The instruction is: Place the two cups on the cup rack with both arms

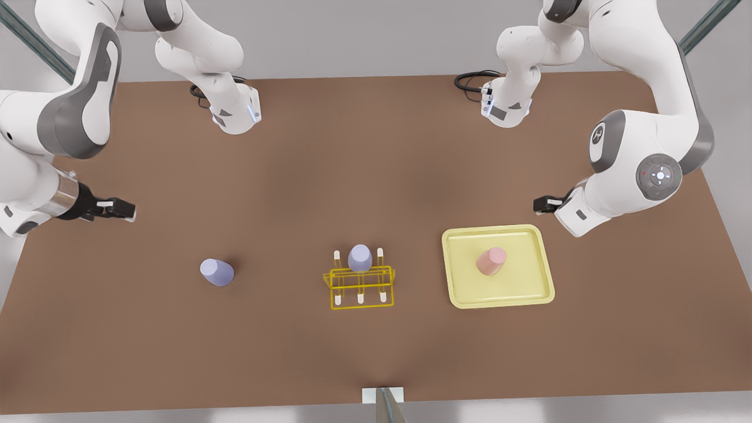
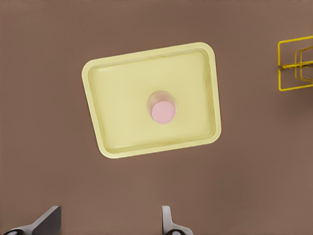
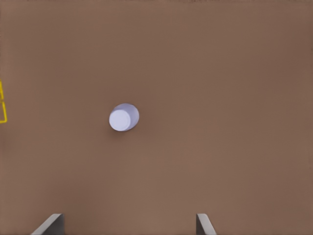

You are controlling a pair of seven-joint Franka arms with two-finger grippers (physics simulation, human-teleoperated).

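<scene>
Two cups wait untouched: the pink cup on the yellow tray at lower right, the lavender cup on the tabletop at lower left. Another cup sits on the rack. The left gripper and right gripper hover with fingers spread

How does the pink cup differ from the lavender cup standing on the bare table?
The pink cup stands inside the pale-yellow tray, at the front view's right of the cup rack; the lavender cup stands on the table itself, at the rack's other side. Both look alike in size and tapered, handleless shape.
</scene>
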